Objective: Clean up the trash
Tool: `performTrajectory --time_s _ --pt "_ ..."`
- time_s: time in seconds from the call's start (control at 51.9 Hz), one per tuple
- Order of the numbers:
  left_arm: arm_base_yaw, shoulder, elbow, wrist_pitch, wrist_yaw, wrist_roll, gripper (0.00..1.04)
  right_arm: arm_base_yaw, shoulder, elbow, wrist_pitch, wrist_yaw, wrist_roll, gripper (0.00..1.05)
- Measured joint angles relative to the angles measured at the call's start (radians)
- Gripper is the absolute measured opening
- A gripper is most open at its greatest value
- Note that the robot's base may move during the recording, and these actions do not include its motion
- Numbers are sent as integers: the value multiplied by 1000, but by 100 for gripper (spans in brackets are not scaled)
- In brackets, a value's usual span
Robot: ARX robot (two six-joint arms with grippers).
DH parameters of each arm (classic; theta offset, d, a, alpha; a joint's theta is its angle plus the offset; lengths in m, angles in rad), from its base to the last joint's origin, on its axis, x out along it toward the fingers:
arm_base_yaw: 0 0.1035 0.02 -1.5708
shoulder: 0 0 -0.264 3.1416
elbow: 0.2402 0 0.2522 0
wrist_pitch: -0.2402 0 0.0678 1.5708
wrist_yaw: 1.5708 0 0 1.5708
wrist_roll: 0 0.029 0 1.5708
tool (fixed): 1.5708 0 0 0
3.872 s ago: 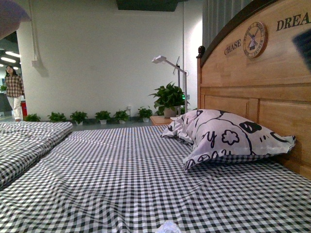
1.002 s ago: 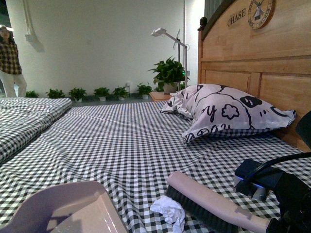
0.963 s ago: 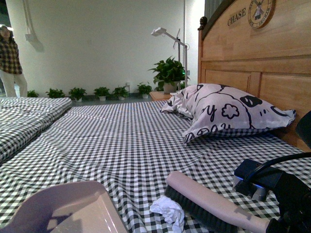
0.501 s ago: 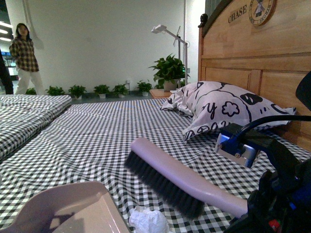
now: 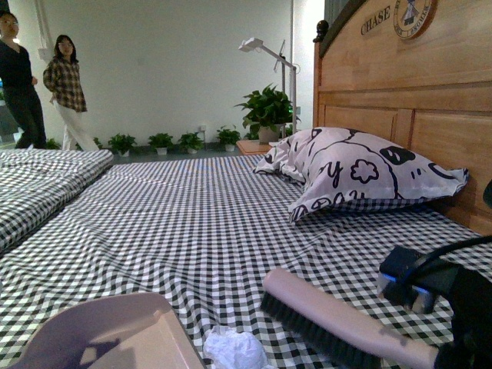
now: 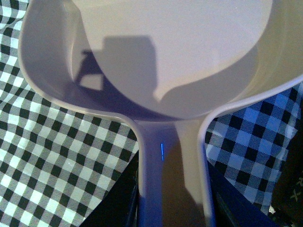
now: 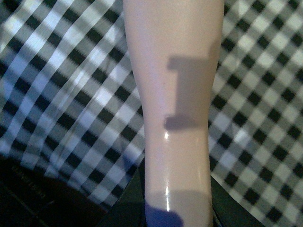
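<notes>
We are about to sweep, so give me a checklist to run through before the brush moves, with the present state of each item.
1. Dustpan held by the left tool: ok, its handle runs back into the grip in the left wrist view.
2. Brush held by the right tool: ok, its handle runs into the grip.
3. Trash lies between dustpan and brush: ok.
4. Bristles touching the sheet: cannot tell.
5. Dustpan lip flat on the bed beside the trash: cannot tell.
6. Pillow clear of the sweep path: ok, it lies far back by the headboard.
</notes>
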Motion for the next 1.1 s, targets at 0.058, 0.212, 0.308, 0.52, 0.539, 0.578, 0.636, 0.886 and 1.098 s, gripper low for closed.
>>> performTrajectory --time_s 0.058,0.212,0.308,0.52,0.539,0.578,0.636,0.886,1.098 --pt "0 0 0 -1 0 0 27 10 -8 -16 -30 -11 -27 18" --pt "0 0 0 -5 0 0 27 56 -66 -54 -133 -66 -83 18" --pt "0 0 0 -6 0 0 27 93 -119 -58 -194 -122 -85 18" --pt "-3 -1 0 -8 0 -2 27 150 -201 -42 -255 -281 2 18" --pt "-3 -1 0 -8 0 -2 27 151 -203 -39 -255 -285 5 18" --pt "-3 -2 0 -8 0 -3 27 151 -204 -33 -249 -288 12 18" --pt "-3 -2 0 -6 1 -5 27 145 -204 -27 -227 -280 20 18" --pt "19 -52 0 102 105 -102 27 48 -193 17 -60 -296 136 18" --pt "68 -116 -12 145 172 -168 27 -24 -209 26 -29 -330 209 18"
